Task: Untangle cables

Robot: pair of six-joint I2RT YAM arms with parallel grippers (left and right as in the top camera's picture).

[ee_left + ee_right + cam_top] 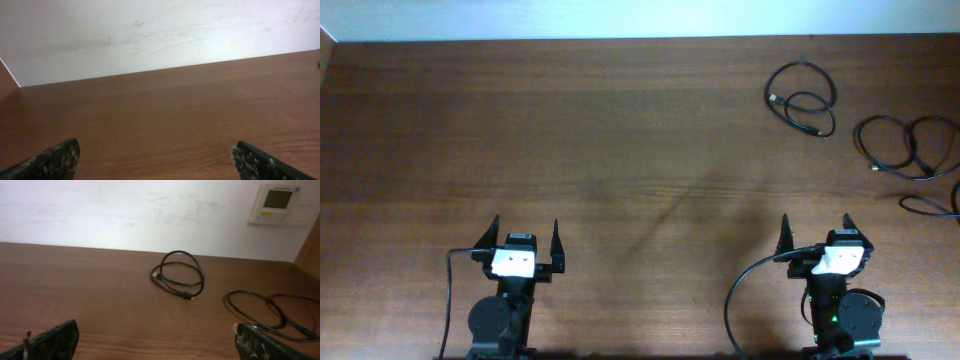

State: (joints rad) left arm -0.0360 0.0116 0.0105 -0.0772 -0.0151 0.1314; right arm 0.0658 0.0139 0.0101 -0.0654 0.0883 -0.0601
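A thin black cable (803, 97) lies coiled in loose loops at the far right of the wooden table; it also shows in the right wrist view (179, 273). A second coiled cable (910, 148) lies further right, also in the right wrist view (267, 311). A third cable (932, 207) pokes in at the right edge. My left gripper (527, 243) is open and empty at the near left, fingertips visible in its wrist view (157, 159). My right gripper (816, 232) is open and empty at the near right (156, 339), well short of the cables.
The wooden table (620, 140) meets a white wall (125, 210) at its far edge. A white thermostat panel (277, 204) hangs on that wall. Thicker black wires (745, 285) run from the arm bases at the near edge.
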